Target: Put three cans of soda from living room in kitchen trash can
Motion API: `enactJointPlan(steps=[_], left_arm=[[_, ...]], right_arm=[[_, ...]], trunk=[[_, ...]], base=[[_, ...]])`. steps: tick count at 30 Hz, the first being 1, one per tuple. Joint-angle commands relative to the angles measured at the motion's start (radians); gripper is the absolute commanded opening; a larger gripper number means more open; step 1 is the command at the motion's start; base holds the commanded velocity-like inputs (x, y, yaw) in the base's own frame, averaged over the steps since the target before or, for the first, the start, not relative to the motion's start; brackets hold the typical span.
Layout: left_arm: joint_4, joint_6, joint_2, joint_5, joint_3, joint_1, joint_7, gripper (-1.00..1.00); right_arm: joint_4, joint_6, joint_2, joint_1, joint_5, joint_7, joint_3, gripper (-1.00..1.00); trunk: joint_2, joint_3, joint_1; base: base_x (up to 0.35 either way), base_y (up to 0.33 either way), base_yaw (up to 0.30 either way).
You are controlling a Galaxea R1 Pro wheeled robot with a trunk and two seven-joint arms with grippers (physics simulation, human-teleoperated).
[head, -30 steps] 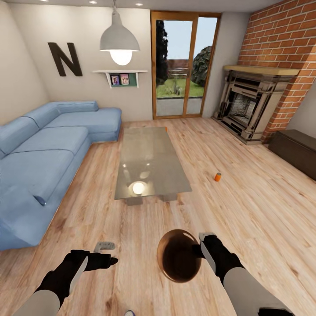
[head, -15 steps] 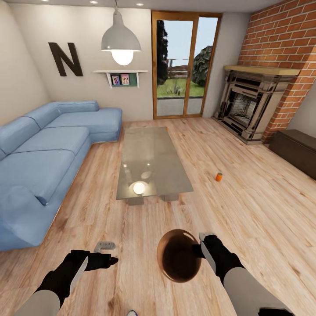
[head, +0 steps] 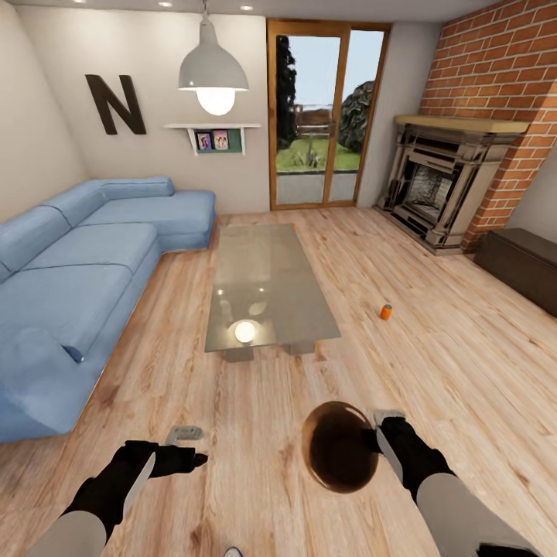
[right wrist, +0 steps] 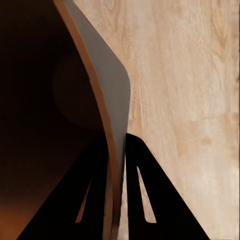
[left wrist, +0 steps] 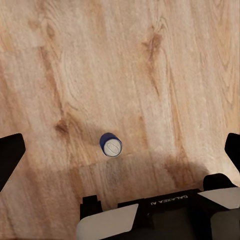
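Observation:
One orange soda can [head: 385,312] stands upright on the wood floor, right of the glass coffee table and well ahead of both arms. My right gripper [head: 378,434] is shut on the rim of the copper-brown trash can [head: 340,447], which hangs tilted with its dark inside [right wrist: 45,100] facing me. In the right wrist view my right gripper [right wrist: 116,175] clamps the thin rim between its two black fingers. My left gripper [head: 193,446] is open, low over the bare floor at the left. Its fingers [left wrist: 10,155] stand wide apart with nothing between them.
A blue corner sofa [head: 77,271] fills the left side, with the glass coffee table [head: 267,282] straight ahead. The brick fireplace [head: 445,182] and a dark low cabinet [head: 522,267] line the right. A small blue can [left wrist: 110,145] lies on the floor under my left arm.
My right arm has carried the trash can to the right and a little farther from me. The left arm and the orange can have stayed put.

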Motion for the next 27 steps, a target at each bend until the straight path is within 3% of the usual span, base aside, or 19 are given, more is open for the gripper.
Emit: enactJointPlan(steps=[1, 5, 9, 15, 27], left_arm=[[0.003, 0.000, -0.001, -0.001, 0.000, 0.000, 0.024, 1.00], [0.043, 0.000, -0.003, 0.002, 0.001, -0.002, 0.084, 1.00], [0.124, 0.000, -0.028, 0.008, 0.001, -0.016, 0.124, 1.00], [0.172, 0.004, -0.037, 0.012, 0.002, -0.033, 0.128, 1.00], [0.183, 0.011, -0.039, 0.013, 0.002, -0.038, 0.127, 1.00]], right_arm=[[0.002, -0.011, -0.010, 0.001, -0.042, 0.005, -0.024, -1.00], [0.002, -0.018, -0.023, 0.001, -0.042, 0.004, -0.078, -1.00], [0.002, -0.024, -0.029, 0.002, -0.043, 0.007, -0.116, -1.00], [0.002, -0.025, -0.031, 0.006, -0.043, 0.012, -0.124, -1.00], [0.000, -0.027, -0.027, 0.029, -0.037, 0.015, -0.119, -1.00]], trunk=[[0.000, 0.000, 0.000], [0.000, 0.000, 0.000], [0.000, 0.000, 0.000], [0.000, 0.000, 0.000], [0.000, 0.000, 0.000]], base=[[0.000, 0.000, 0.000], [0.000, 0.000, 0.000], [0.000, 0.000, 0.000], [0.000, 0.000, 0.000], [0.015, 0.005, 0.000]])
